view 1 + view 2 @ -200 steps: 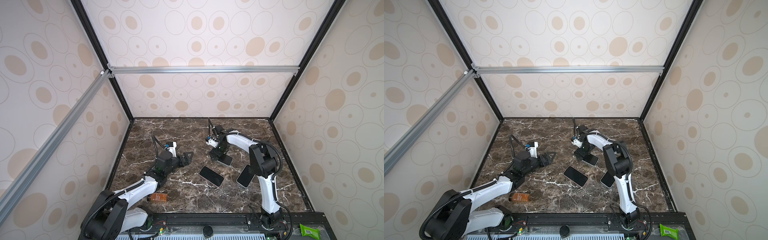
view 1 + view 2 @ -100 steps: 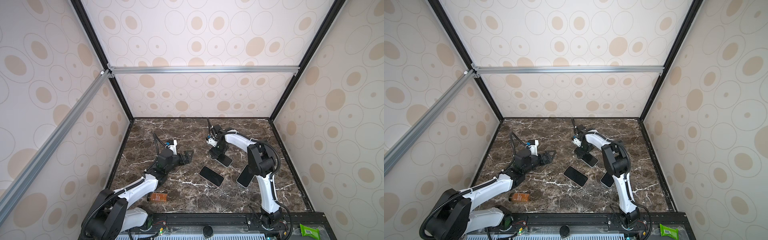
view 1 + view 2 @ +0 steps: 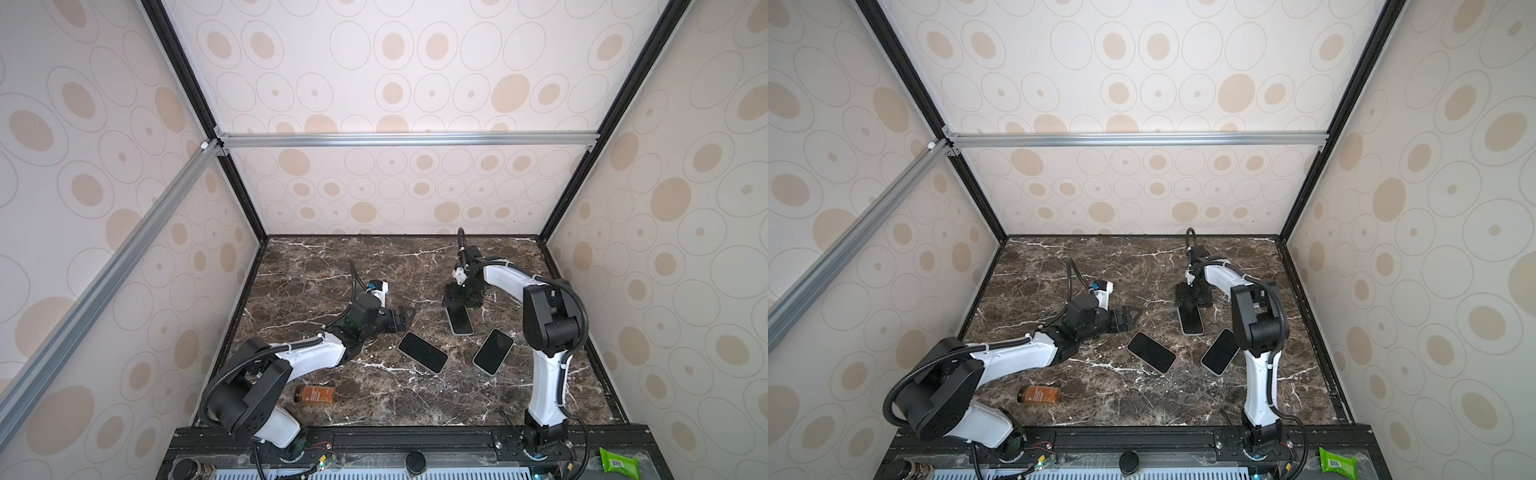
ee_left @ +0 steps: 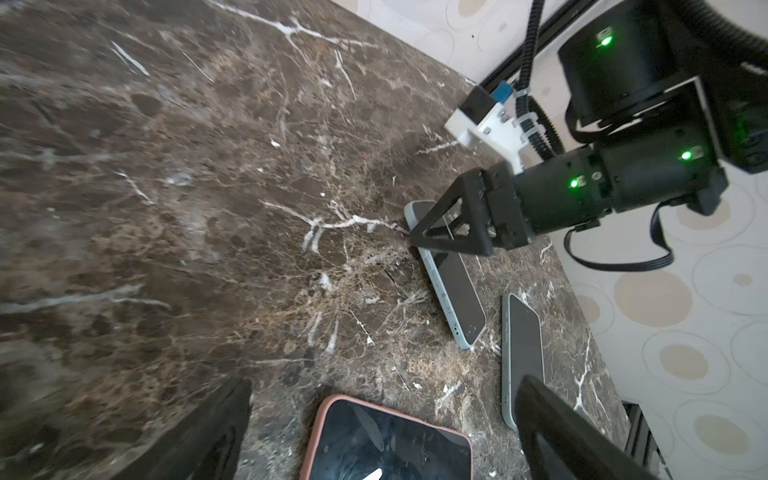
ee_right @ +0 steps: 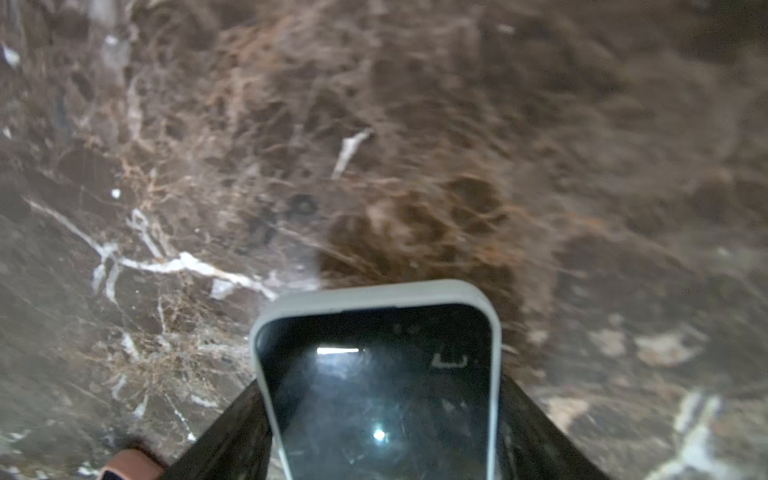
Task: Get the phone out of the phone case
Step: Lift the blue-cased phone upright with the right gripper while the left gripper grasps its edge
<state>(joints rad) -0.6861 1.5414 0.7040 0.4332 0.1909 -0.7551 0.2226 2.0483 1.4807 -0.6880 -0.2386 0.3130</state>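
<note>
- The phone (image 3: 459,322) is lying right of centre, midway between near and far, with its length running near to far. Its black screen (image 5: 378,395) is facing up, dark and catching reflections, and it is sitting fully in the case.
- The case (image 5: 374,293), pale grey with rounded corners, is wrapping the phone's edges.

bottle (image 3: 314,394): amber, on its side, table front left | table (image 3: 316,266): dark brown marble, white veins | packet (image 3: 618,460): green, off the table, front right | walls (image 3: 390,45): cream, beige ovals
</note>
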